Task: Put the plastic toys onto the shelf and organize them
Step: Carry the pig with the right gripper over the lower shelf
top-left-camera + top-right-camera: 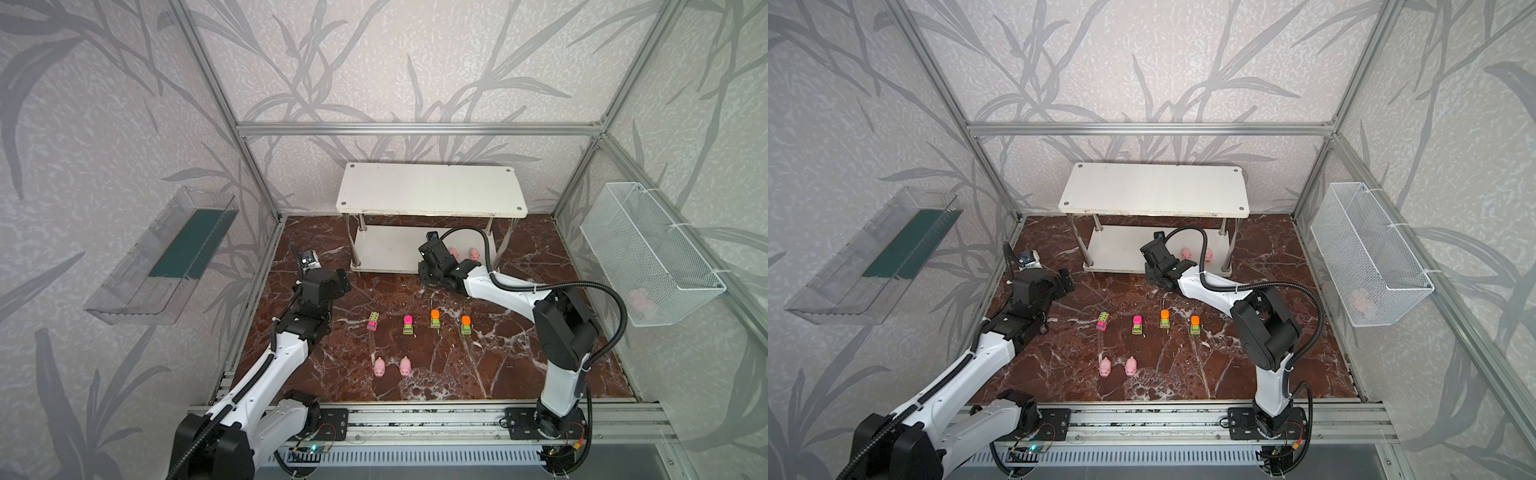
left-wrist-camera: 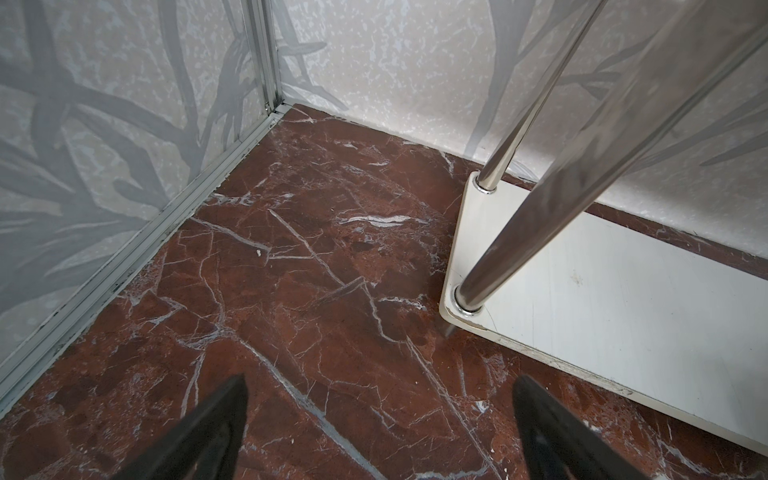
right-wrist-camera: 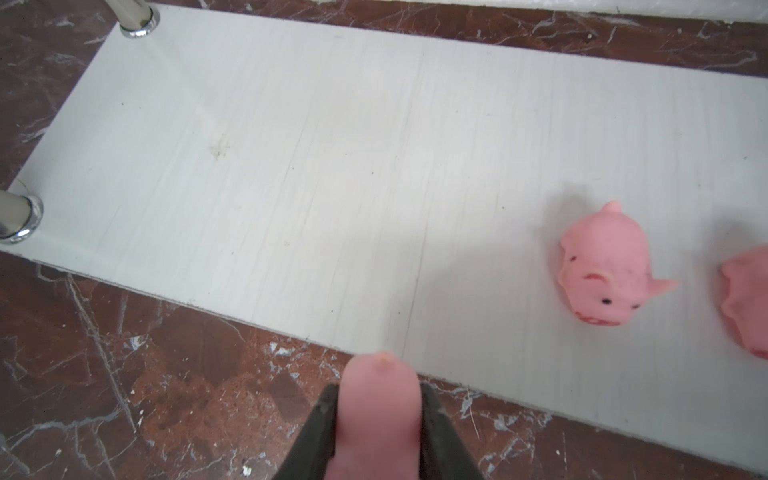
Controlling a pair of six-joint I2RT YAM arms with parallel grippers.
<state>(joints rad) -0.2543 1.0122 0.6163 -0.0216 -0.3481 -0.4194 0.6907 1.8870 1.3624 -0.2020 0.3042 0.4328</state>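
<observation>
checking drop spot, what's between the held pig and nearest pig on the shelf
Only bare shelf board beyond the held pig, in the right wrist view.

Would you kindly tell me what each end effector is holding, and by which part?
The right end effector grips a pink pig figure across the sides of its body; the left end effector is open and empty.
</observation>
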